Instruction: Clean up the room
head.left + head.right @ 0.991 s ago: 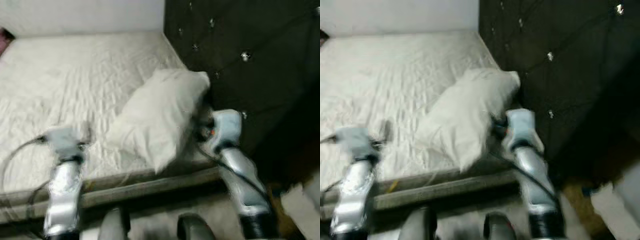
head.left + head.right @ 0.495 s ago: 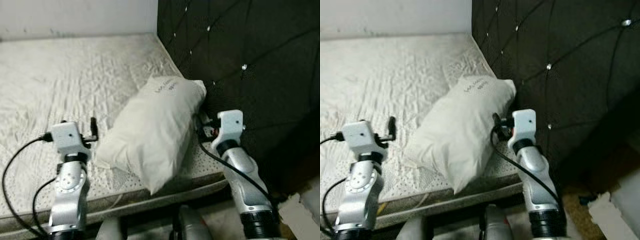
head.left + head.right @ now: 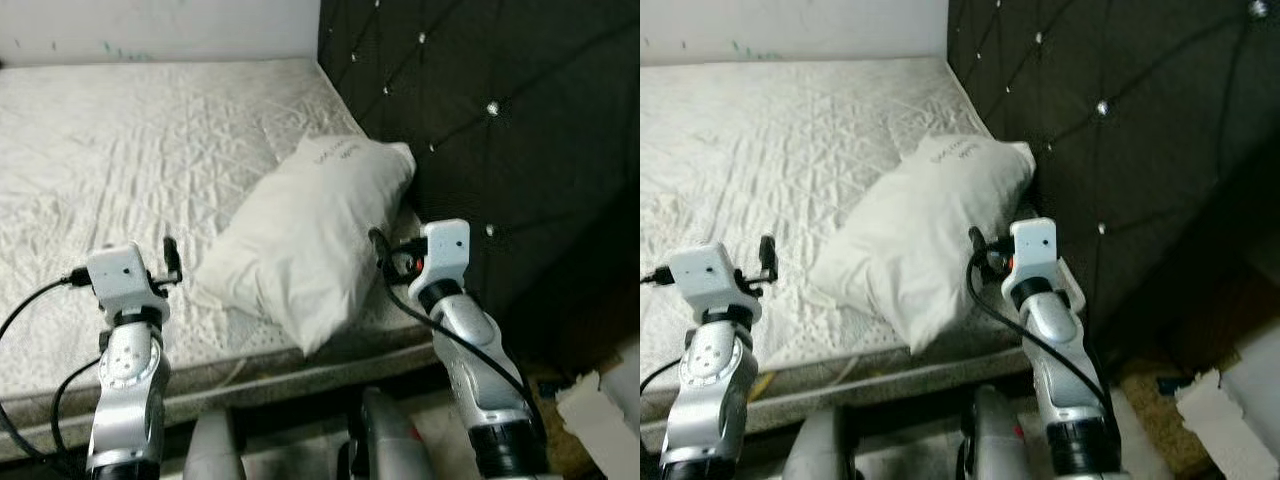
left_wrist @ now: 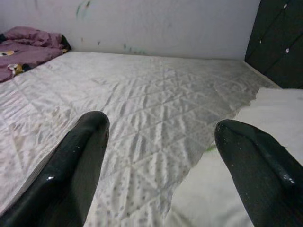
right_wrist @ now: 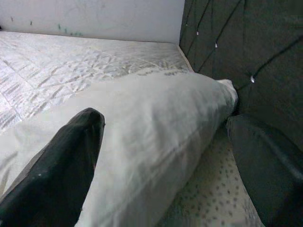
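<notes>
The white pillow [image 3: 315,235] lay slanted on the bed [image 3: 150,150], its far corner touching the dark tufted headboard [image 3: 500,110] and its near corner reaching the mattress edge. The right hand [image 5: 165,151] hovered beside the pillow with its 2 fingers spread wide, gripping nothing. The left hand [image 4: 158,156] was likewise spread, over bare sheet near the pillow. This looked like backing away from the pillow; next, both hands probably needed to draw further back from it.
</notes>
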Controlling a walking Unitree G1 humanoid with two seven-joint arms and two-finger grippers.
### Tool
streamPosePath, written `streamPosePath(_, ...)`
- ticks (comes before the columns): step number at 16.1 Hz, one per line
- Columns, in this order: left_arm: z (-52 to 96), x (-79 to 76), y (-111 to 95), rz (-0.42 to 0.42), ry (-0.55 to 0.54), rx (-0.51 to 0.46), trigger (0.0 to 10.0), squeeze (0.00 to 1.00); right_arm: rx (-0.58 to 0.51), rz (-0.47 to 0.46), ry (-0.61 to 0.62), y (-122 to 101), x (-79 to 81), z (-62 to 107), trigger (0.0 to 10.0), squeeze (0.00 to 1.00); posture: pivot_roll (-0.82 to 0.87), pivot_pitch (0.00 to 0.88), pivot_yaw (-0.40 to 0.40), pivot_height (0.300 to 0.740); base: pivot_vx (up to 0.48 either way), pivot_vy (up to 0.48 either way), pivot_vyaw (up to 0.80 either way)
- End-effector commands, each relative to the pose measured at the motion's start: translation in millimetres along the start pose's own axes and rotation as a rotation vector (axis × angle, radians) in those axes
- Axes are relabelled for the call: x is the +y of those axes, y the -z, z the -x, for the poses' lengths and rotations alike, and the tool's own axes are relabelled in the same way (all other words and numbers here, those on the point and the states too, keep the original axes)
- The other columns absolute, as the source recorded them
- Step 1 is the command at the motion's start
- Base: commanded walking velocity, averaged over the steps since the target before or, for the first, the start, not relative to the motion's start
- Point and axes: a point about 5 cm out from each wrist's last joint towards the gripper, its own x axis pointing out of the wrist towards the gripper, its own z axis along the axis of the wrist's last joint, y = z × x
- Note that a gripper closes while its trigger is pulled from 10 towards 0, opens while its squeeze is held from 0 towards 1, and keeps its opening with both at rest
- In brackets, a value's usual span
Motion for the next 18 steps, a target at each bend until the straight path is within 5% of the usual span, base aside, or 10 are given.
streamPosePath(1,-2.2,2.5,-0.9,0.001,-0.030,0.008,10.0,0.00,0.010,-0.001,-0.007,-1.2,-1.8,-1.8,10.0,0.00,-0.09,0.000,-0.038,0.592,0.000,0.000,0.00)
streamPosePath(6,-2.9,10.9,4.1,-0.008,-0.098,0.039,10.0,0.00,0.051,-0.001,-0.053,4.2,3.6,-4.9,10.0,0.00,-0.09,0.000,-0.039,0.592,0.000,0.000,0.00)
streamPosePath(11,-3.2,10.8,4.1,-0.005,-0.101,0.039,10.0,0.00,0.047,0.006,-0.075,3.3,6.0,-5.7,10.0,0.00,-0.09,0.000,-0.042,0.592,0.000,0.000,0.52)
streamPosePath(18,-2.9,9.6,3.5,-0.002,-0.050,0.028,10.0,0.00,0.062,-0.003,-0.081,5.7,5.8,-5.6,10.0,0.00,-0.09,0.000,-0.040,0.592,0.160,0.000,0.00)
